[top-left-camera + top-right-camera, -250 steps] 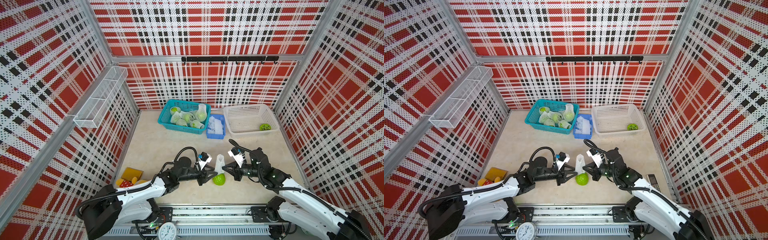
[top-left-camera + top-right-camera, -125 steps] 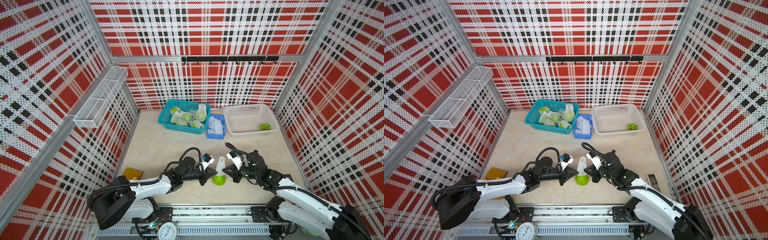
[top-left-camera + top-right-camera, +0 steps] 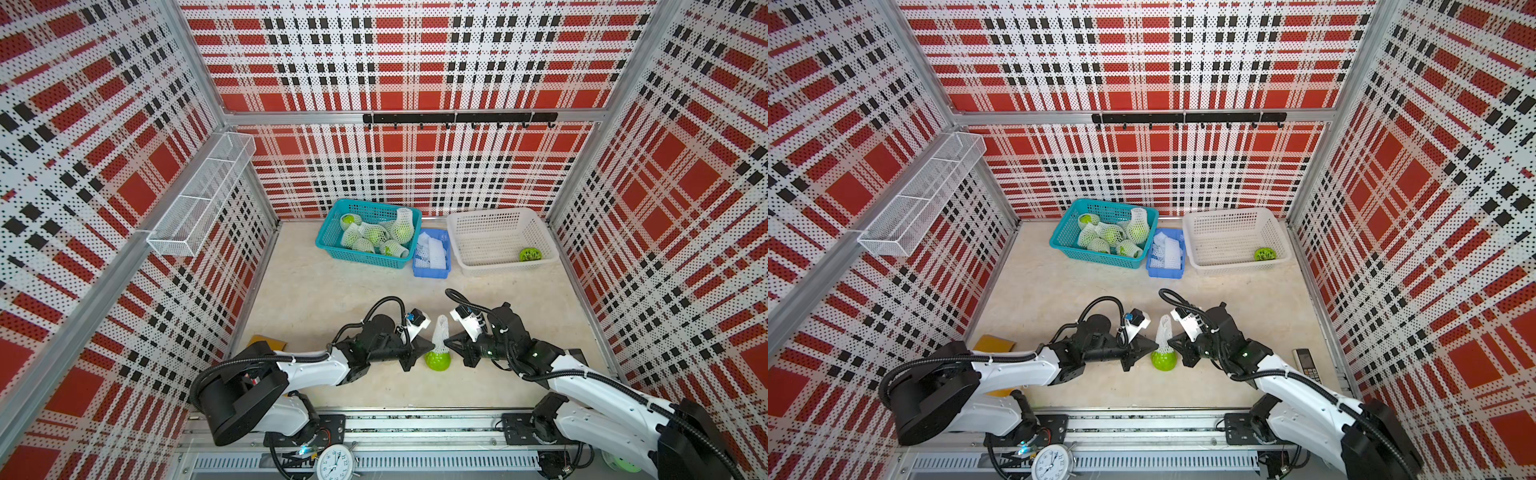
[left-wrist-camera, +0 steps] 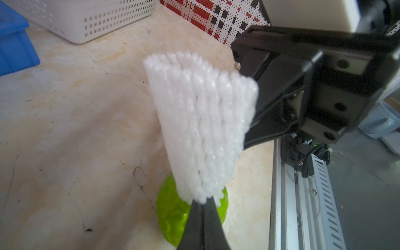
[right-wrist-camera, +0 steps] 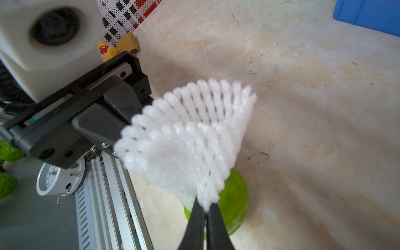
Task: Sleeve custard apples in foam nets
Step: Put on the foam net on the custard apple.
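Note:
One bare custard apple [image 3: 437, 360] [image 3: 1163, 360] sits on the table near the front edge. A foam net [image 3: 441, 331] [image 3: 1164, 330] stands upright over it, its lower rim at the fruit's top. My left gripper [image 3: 430, 346] [image 4: 203, 202] is shut on the net's lower edge from the left. My right gripper [image 3: 447, 341] [image 5: 205, 207] is shut on the same edge from the right. In the wrist views the foam net [image 4: 201, 121] [image 5: 188, 138] rises from the fingertips, with the custard apple [image 4: 171, 207] [image 5: 236, 201] just behind it.
At the back a teal basket [image 3: 365, 203] holds several sleeved fruits, a blue tray [image 3: 431, 274] holds loose nets, and a white lattice basket [image 3: 494, 212] holds a green custard apple. A yellow object [image 3: 268, 343] lies front left, and a remote [image 3: 1306, 361] front right.
My left gripper has reached right to the net and shut on its lower edge. My right gripper, still holding the net, has shifted slightly left.

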`<state>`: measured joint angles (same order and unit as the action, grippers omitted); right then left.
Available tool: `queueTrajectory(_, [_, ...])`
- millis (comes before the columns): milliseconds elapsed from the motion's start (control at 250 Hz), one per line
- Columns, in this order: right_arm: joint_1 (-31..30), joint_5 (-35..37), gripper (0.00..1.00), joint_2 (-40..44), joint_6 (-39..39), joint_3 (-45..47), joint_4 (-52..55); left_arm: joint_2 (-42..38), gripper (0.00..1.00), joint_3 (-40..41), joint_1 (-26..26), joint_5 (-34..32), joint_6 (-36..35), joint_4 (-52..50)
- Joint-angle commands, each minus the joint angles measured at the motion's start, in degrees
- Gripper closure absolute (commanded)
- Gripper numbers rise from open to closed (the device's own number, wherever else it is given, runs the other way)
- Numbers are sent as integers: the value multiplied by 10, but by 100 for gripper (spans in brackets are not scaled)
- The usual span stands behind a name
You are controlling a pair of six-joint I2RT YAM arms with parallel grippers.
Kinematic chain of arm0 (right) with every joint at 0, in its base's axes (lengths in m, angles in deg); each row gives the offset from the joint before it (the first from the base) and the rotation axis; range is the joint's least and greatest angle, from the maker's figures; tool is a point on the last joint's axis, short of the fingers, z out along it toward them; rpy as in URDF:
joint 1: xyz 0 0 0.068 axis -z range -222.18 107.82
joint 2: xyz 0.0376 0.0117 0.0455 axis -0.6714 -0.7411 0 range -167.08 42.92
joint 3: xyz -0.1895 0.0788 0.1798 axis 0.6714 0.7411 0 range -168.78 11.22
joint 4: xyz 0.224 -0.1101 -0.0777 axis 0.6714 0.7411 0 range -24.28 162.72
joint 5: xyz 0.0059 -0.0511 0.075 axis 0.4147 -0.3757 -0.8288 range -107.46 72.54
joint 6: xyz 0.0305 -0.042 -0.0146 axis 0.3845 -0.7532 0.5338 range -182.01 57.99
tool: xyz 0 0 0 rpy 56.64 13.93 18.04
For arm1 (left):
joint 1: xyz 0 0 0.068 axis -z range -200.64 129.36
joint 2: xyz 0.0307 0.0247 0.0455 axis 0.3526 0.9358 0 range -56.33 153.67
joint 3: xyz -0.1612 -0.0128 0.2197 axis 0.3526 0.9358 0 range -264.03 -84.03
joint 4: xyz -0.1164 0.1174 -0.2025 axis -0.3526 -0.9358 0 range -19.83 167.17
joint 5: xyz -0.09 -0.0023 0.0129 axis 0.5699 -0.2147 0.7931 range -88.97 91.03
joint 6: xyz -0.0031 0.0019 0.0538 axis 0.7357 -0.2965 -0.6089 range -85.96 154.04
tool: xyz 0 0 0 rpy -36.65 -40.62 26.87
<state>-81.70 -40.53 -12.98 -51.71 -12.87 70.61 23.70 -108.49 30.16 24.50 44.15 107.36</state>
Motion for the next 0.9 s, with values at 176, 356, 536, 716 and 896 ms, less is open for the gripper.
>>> queueTrajectory(176, [-38, 57, 100, 12, -20, 16, -16, 36, 97, 3, 9, -12, -23, 22])
queueTrajectory(356, [-49, 83, 100, 38, -10, 41, -12, 35, 98, 8, 13, -16, -30, 22])
queueTrajectory(536, [-55, 108, 100, 71, -2, 54, 3, 23, 99, 23, 14, -15, -31, 21])
queueTrajectory(716, [-60, 120, 100, 74, 2, 55, 14, 9, 100, 42, 17, -17, -29, 21])
queueTrajectory(896, [-93, 148, 100, 58, 12, 49, 20, -4, 100, 55, 18, -21, -27, 20])
